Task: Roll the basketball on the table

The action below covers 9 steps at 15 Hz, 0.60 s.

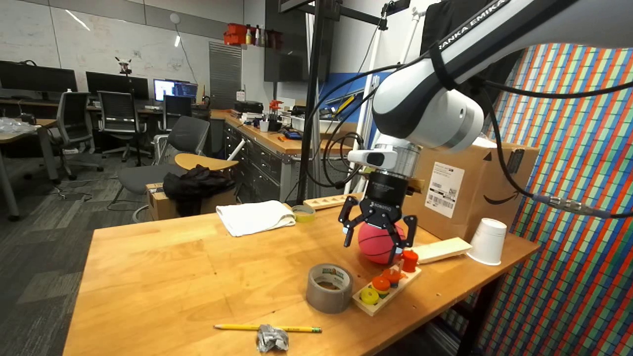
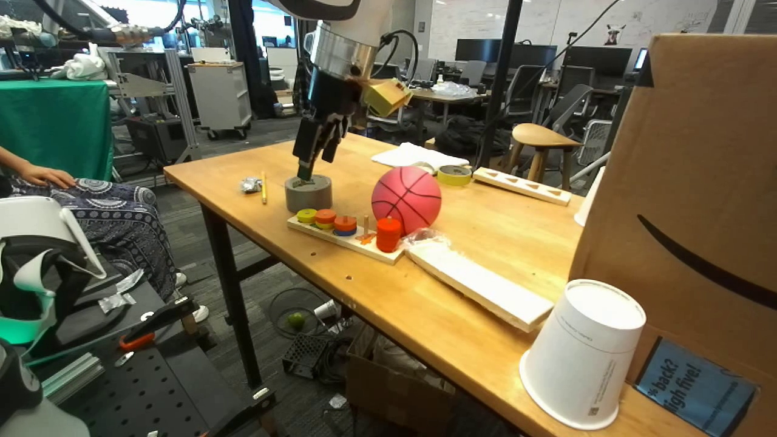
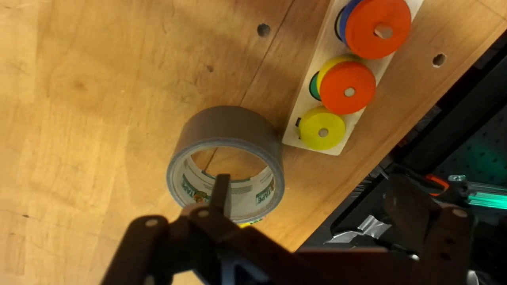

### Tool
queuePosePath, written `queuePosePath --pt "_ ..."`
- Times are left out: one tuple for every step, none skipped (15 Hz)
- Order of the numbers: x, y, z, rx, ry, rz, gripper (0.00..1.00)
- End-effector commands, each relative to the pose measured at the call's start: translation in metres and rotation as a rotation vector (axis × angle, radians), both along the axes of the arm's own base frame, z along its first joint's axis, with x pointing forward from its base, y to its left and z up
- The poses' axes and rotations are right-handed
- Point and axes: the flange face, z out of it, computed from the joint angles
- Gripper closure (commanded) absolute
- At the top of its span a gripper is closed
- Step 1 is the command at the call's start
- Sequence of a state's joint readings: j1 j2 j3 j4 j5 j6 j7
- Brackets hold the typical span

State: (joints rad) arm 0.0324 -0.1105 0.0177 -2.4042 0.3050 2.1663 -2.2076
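The basketball is a small pinkish-red ball with black lines. It rests on the wooden table (image 1: 188,277) and shows whole in an exterior view (image 2: 407,199). In an exterior view, the ball (image 1: 372,249) is partly hidden behind my gripper (image 1: 371,247). My gripper is open, with its fingers wide apart and nothing between them. In an exterior view the gripper (image 2: 316,165) hangs above the grey tape roll's level, apart from the ball. In the wrist view, one finger of the gripper (image 3: 311,184) overlaps the tape roll and the other lies past the table edge. The ball is out of the wrist view.
The grey tape roll (image 3: 233,122) and a wooden ring toy (image 2: 328,237) stand beside the ball. A white plank (image 2: 479,279), a white cup (image 2: 583,352) and a cardboard box (image 1: 474,183) lie beyond. A towel (image 1: 254,217), yellow tape (image 1: 303,214), pencil (image 1: 237,327) and foil (image 1: 272,338) are also on the table.
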Motion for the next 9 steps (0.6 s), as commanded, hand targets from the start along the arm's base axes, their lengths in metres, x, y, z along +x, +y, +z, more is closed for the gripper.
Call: queuePosePath --pt "0.005 0.008 0.000 -0.047 -0.044 0.007 0.00" --pt "0.008 0.009 -0.003 -0.066 -0.048 0.012 0.00" --pt "0.011 0.008 -0.006 -0.093 -0.055 0.015 0.00" --pt "0.013 0.006 -0.009 -0.119 -0.057 0.020 0.00" --pt "0.018 0.003 -0.013 -0.147 -0.061 0.020 0.00" --pt "0.021 0.000 -0.016 -0.169 -0.064 0.018 0.00" --pt "0.026 -0.003 -0.019 -0.192 -0.068 0.015 0.00" --pt "0.031 -0.006 -0.021 -0.213 -0.070 0.011 0.00" --pt "0.036 -0.008 -0.022 -0.230 -0.072 0.003 0.00"
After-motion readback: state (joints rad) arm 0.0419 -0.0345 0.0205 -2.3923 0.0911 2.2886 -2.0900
